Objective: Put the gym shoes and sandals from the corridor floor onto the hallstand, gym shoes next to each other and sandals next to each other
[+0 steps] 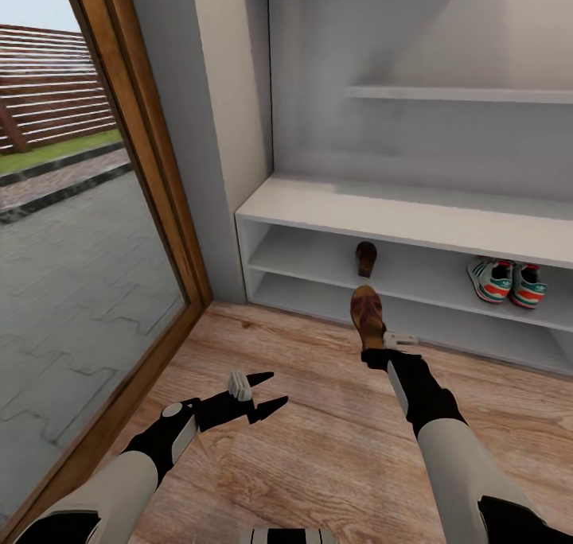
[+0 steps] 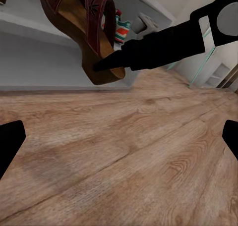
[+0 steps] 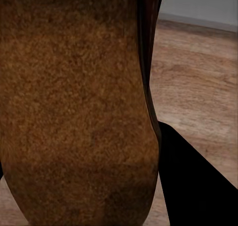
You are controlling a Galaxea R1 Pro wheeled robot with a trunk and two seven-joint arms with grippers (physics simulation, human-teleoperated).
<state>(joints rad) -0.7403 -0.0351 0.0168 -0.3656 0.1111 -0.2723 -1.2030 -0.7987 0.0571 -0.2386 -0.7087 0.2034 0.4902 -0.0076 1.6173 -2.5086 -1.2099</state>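
My right gripper is shut on a dark brown sandal, held above the corridor floor just in front of the hallstand. Its sole fills the right wrist view, and it hangs in the air in the left wrist view. The other sandal stands on the hallstand's upper open shelf, directly behind the held one. The two gym shoes sit side by side on that same shelf, to the right. Low over the floor at the near left, my left gripper is open with nothing in it.
A tall glass door with a wooden frame runs along the left, its sill meeting the floor. A grey wall column stands between the door and the hallstand. A staggered shelf juts out above the flat top.
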